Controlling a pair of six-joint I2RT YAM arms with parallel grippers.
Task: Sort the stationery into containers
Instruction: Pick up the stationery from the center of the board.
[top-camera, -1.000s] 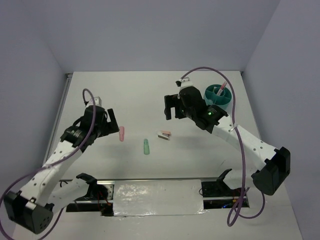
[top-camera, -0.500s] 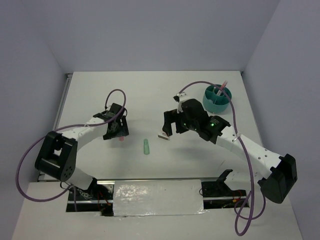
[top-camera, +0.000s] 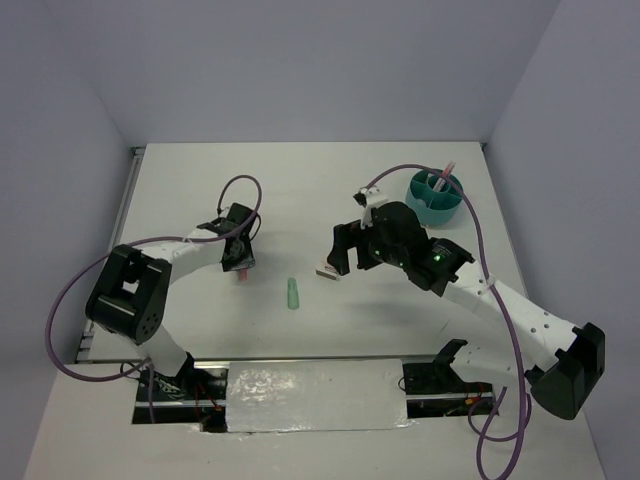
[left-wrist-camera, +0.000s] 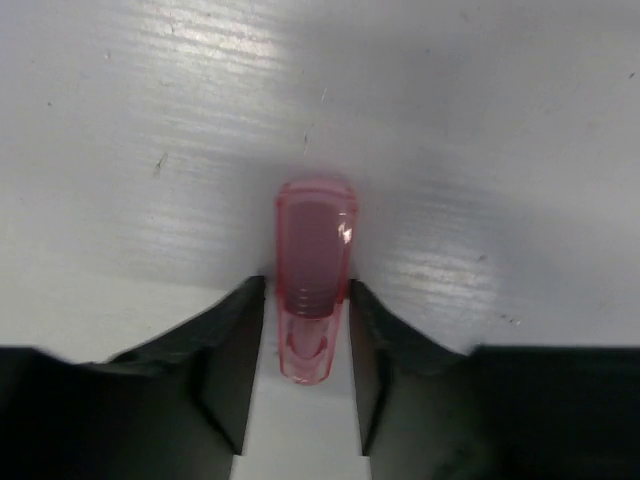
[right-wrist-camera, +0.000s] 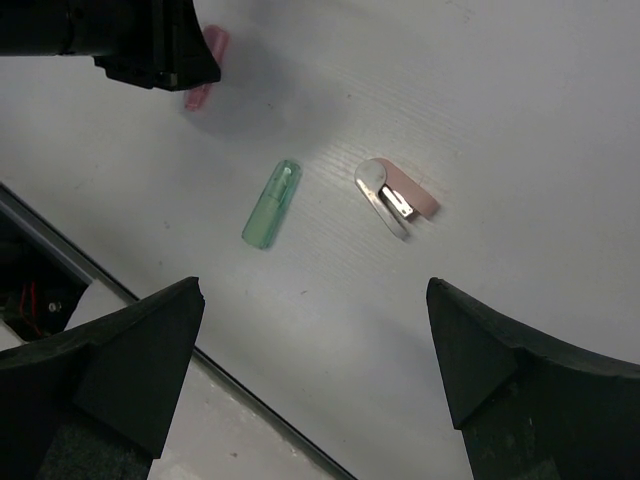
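At the left of the table, the left gripper (left-wrist-camera: 308, 300) is down at the surface, its jaws slightly parted around a pink stub (left-wrist-camera: 315, 250). The stub's near end lies between the fingers and its long axis points straight away from the wrist, so closing would pinch it across its narrow width. A sliver of table shows beside one finger, so the grip looks not yet made. Further right a mint stub (top-camera: 292, 294) lies loose, well apart from both arms. Next comes a tan block (right-wrist-camera: 397, 195), just beneath the right gripper (top-camera: 345, 250), which hangs wide open and holds nothing. At the far right stands the teal organiser (top-camera: 415, 200), a pink pen (top-camera: 443, 175) upright inside.
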